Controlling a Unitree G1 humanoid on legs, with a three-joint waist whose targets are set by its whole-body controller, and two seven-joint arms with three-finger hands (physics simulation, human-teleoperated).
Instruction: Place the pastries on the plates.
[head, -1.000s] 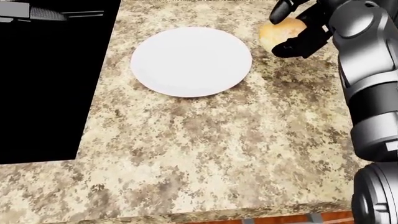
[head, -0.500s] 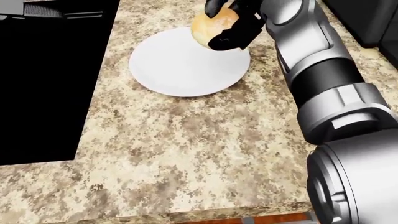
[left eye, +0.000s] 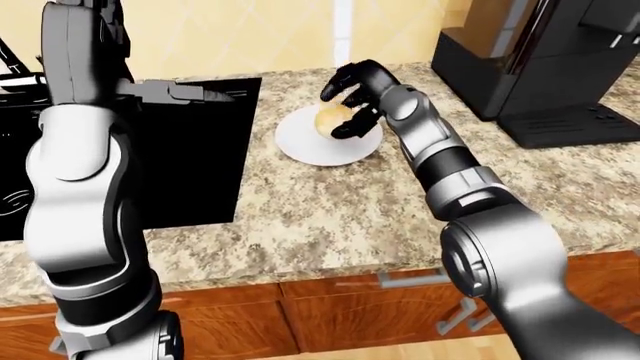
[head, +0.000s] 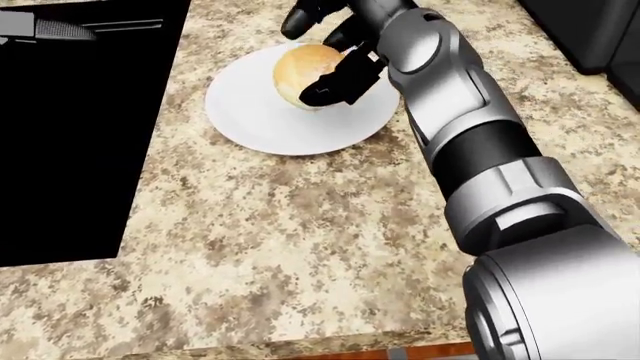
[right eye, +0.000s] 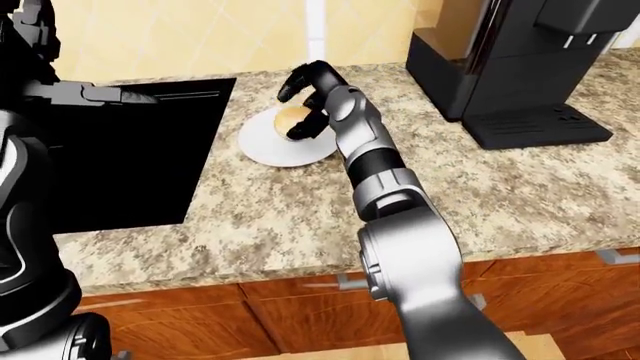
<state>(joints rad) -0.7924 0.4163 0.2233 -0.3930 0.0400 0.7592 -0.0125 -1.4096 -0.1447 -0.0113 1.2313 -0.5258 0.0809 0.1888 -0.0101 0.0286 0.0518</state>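
Fingers (head: 322, 88) of right hand (head: 335, 45) grip one pastry (head: 305, 69) over one plate (head: 262, 112).

In the head view the black fingers (head: 335, 82) of the right hand (head: 335, 45) cover the bun's (head: 305, 67) 3 o'clock side and some of the plate (head: 250, 112), the stovetop (head: 70, 135) is cut off at 9 o'clock, and the left hand is out of sight.

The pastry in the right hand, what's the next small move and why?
Probably open the fingers and release it. The right hand holds the pastry over the white plate, seemingly at or just above its surface, so letting go should leave it on the plate.
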